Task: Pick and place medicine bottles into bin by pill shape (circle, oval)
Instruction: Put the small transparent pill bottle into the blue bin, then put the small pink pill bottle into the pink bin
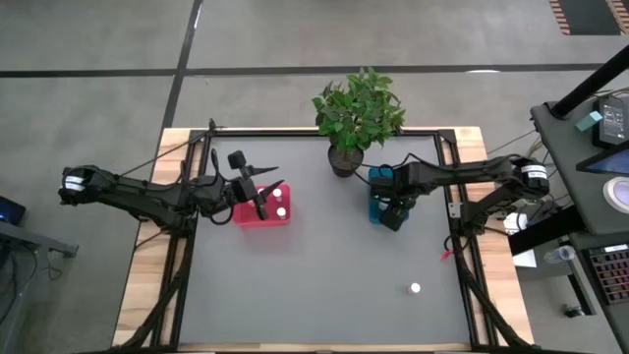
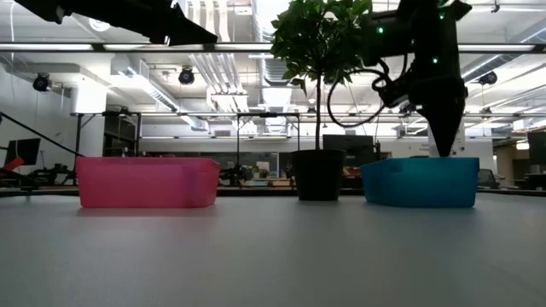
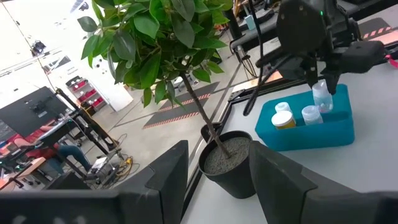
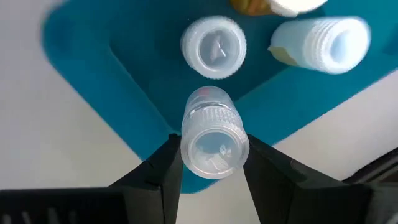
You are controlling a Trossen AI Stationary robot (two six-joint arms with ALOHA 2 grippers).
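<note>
Surface layout: two bins flanking a plant pot.
Left bin point(image 1: 261, 209) holds bottles point(image 1: 280, 209); plant pot point(image 1: 345, 160) far centre; right bin point(image 3: 309, 129) beside it; lone bottle point(image 1: 415, 289) near right.

Both arms are dark, slim and jointed, each with a white band near its outer end; black cables loop beside the right arm point(image 1: 462, 177); small green lights glow on it; each hand point(image 4: 208, 171) has two flat black fingers point(image 3: 168, 180).
</note>
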